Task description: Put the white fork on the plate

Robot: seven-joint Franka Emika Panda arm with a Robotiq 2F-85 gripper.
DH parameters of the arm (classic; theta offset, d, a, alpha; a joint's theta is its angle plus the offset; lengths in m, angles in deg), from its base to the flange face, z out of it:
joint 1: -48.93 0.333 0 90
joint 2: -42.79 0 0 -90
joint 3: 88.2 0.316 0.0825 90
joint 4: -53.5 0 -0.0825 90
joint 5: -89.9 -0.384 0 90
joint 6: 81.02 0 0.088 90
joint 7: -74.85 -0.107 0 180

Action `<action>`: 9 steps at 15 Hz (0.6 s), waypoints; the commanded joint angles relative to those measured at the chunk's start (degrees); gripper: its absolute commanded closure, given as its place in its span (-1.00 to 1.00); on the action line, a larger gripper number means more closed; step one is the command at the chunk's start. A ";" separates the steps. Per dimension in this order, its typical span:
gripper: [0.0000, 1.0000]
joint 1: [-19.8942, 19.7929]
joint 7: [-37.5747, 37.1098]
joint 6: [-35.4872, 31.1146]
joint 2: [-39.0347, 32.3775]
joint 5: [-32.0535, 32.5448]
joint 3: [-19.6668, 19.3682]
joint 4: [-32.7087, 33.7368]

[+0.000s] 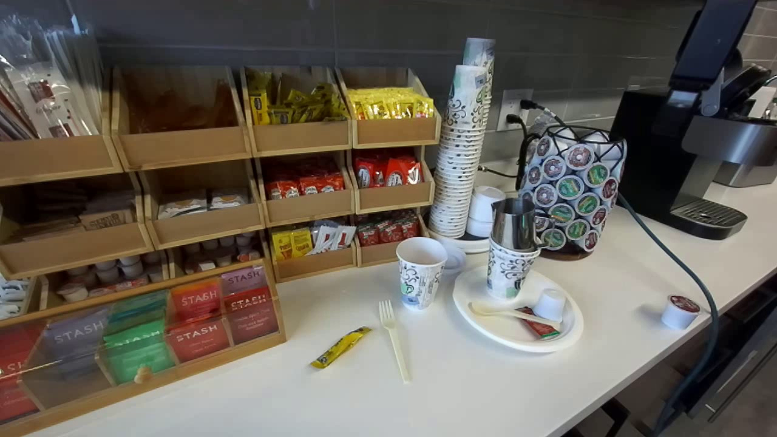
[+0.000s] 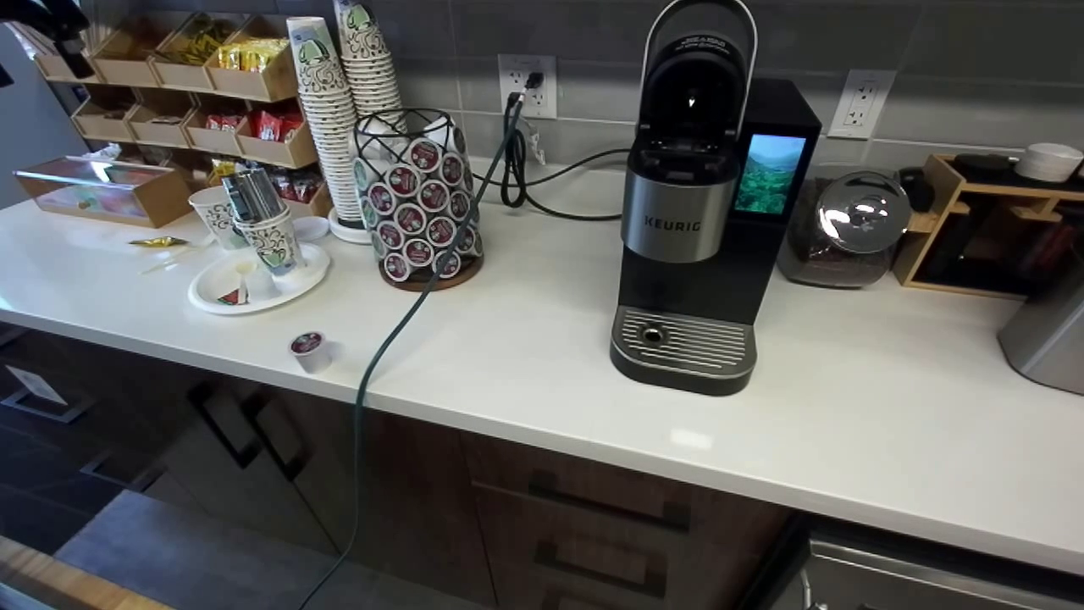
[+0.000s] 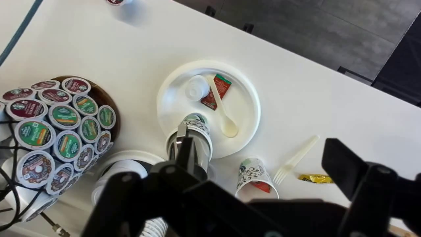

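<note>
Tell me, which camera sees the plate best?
The wrist view: from above, the plate looks biggest and nearly round, though a cup hides some of its edge. Both exterior views show it smaller and slanted, like an oval.

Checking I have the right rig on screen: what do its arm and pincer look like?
The pincer is black, with blocky, angular fingers and round, greyish pin heads. No markings are legible, and I can't tell the arm's colour.

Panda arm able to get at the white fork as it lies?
Probably yes: the jaws stand open and nothing lies on the white fork. The patterned paper cup stands near its tines, so the handle end looks freer.
</note>
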 commanded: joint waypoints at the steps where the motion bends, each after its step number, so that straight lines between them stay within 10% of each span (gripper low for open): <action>1: -1.00 2.53 4.31 -5.54 -1.34 -2.35 -0.12 -0.51; 9: -1.00 9.79 9.03 -20.01 -17.17 -5.25 7.14 3.30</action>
